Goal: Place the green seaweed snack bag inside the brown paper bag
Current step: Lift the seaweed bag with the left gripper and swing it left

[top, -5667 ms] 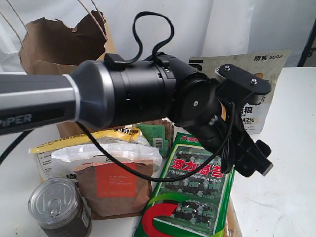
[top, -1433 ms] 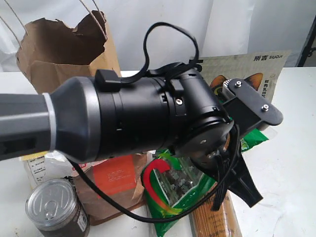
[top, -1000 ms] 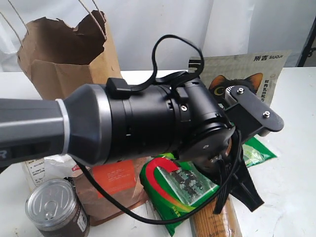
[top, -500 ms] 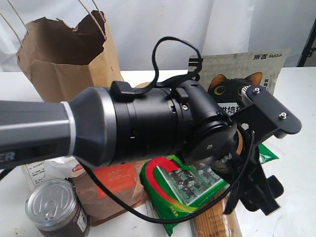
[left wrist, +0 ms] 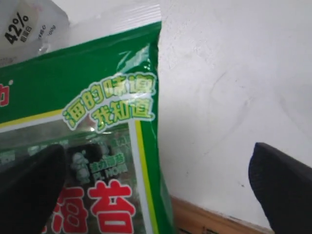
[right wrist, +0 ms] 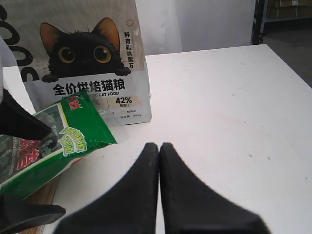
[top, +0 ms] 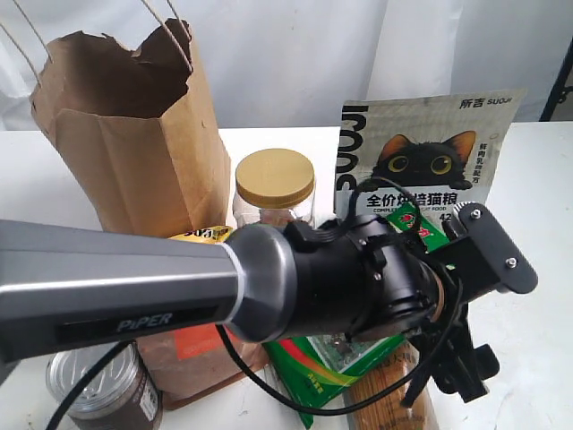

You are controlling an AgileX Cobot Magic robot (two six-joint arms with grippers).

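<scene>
Two arms: one crosses the exterior view, the other shows only in its own wrist view.
Exterior, left arm: stretched from the left edge to the lower right, with the left gripper (top: 458, 365) pointing down.
Exterior, green seaweed snack bag (top: 304, 372): lower centre, under the arm; the brown paper bag (top: 134, 152) stands upright at upper left.
Left wrist: fingers (left wrist: 29, 187) spread wide, one over the packet, the other over the white table (left wrist: 234, 73).
Right wrist: right gripper (right wrist: 159, 146) pressed closed, empty, above the table, near the packet's end.
</scene>
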